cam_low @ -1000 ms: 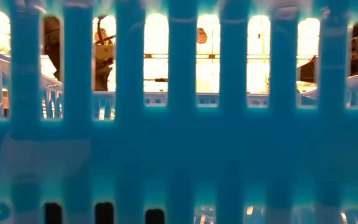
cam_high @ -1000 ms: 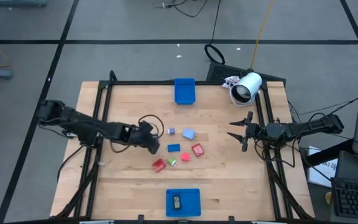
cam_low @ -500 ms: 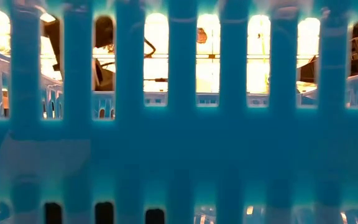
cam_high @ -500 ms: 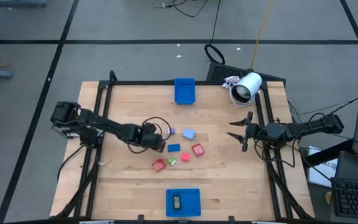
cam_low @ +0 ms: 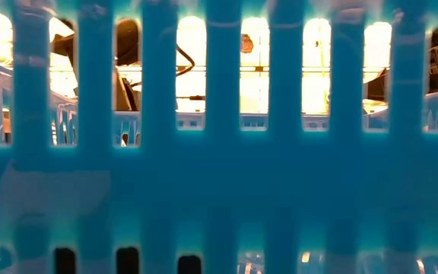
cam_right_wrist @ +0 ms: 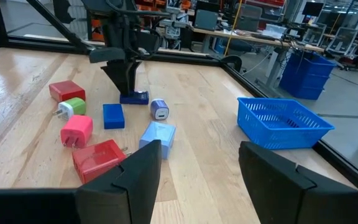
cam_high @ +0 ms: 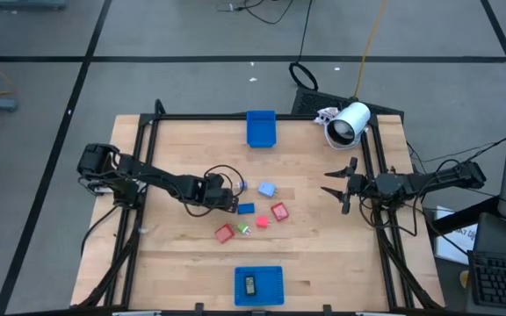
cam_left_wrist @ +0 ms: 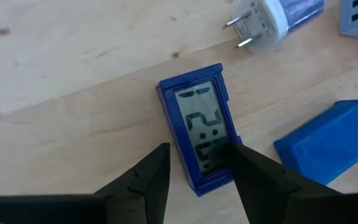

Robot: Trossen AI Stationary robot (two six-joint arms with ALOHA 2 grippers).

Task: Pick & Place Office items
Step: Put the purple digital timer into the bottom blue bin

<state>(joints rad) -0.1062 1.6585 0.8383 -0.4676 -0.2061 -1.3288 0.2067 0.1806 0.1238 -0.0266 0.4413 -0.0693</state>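
**Left tool straddling the small blue clock at mid-bench**

In the high view we count two blue baskets: one at the bottom centre of the frame (cam_high: 259,285) with one dark piece (cam_high: 249,284) lying in it, and one at the top centre (cam_high: 261,128). Going up from the near basket we count seven loose office items in the middle of the wooden bench (cam_high: 174,254): two red blocks, the lower left one (cam_high: 225,233) and the right one (cam_high: 279,211); one green bit (cam_high: 243,228) with a pink plug (cam_high: 261,221) just beside it; one blue block (cam_high: 245,209); one pale blue block (cam_high: 266,189); and one purple-capped plug (cam_high: 240,186).

The eighth item is a small blue clock (cam_left_wrist: 200,134), lying flat. Its grey display shows dark digits; we read a "2" and a colon, the rest is only partly shaded. The left tool (cam_high: 226,201) sits over it, fingers (cam_left_wrist: 146,180) spread, one on each side of the clock's near end; we cannot tell whether they touch it.

The right tool (cam_high: 337,186) waits at the right edge of the bench, its fingers (cam_right_wrist: 137,163) spread. One white cylindrical device (cam_high: 348,122) lies at the upper right.

The low view is filled by a blue basket wall (cam_low: 219,175).
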